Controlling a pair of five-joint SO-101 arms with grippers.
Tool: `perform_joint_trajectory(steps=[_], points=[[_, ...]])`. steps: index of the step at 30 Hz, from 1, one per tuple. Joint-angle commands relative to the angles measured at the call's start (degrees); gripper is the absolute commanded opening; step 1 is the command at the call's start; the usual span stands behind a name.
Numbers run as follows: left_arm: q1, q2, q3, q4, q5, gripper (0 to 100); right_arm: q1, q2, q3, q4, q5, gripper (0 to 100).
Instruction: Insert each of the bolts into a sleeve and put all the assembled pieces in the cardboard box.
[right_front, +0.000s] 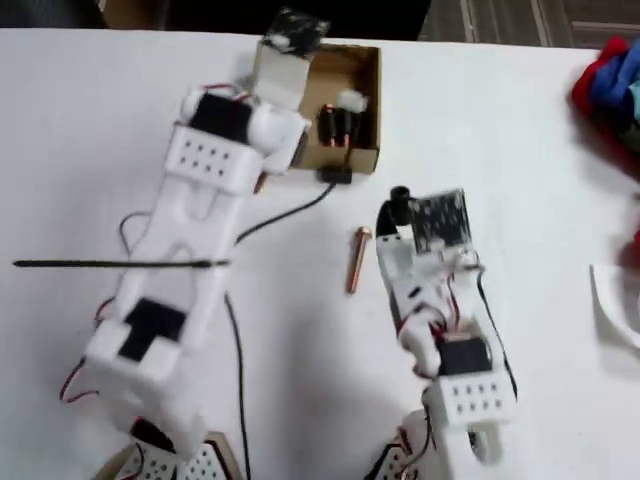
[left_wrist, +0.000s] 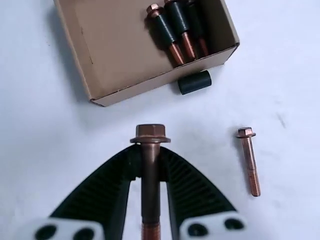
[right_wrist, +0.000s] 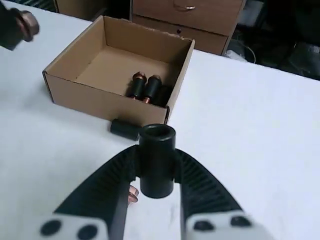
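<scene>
My left gripper (left_wrist: 150, 152) is shut on a copper bolt (left_wrist: 149, 145), head pointing out, just short of the cardboard box (left_wrist: 150, 89). In the high view it sits at the box's near-left corner (right_front: 263, 182). My right gripper (right_wrist: 156, 150) is shut on a black sleeve (right_wrist: 156, 165), held upright right of the box (right_front: 400, 203). Assembled bolt-and-sleeve pieces (left_wrist: 175, 30) lie inside the box (right_front: 337, 124). A loose sleeve (left_wrist: 195, 82) rests against the box's outer wall (right_front: 336, 175). A loose bolt (right_front: 358, 259) lies on the table between the arms.
The white table carries cables and a thin black rod (right_front: 120, 263) across the left arm. Red and blue cloth (right_front: 610, 75) and a white curved object (right_front: 612, 300) sit at the right edge. Drawers (right_wrist: 185, 15) stand behind the table.
</scene>
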Motion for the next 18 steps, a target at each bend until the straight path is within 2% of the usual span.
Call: perform_joint_trajectory(steps=[1,5,7,10,15,18], points=[[0.4,6.8,-19.3,6.5,0.1,2,0.3,-16.8,5.9,-0.2,0.5,2.1],[2.3,11.4,-30.3,11.8,0.3,3,0.7,-31.3,19.4,-3.1,0.5,2.1],[2.9,12.7,-33.4,13.3,0.4,3,1.8,-34.3,18.3,0.8,0.5,2.1],[2.8,13.4,-35.9,13.7,0.1,3,2.8,-34.6,18.5,-0.4,1.8,2.1],[2.7,13.6,-37.6,13.2,-0.1,3,2.6,-34.2,18.9,-0.1,12.9,2.1],[2.6,13.8,-37.0,12.5,0.0,3,2.1,-34.2,18.9,-0.5,12.0,2.2]])
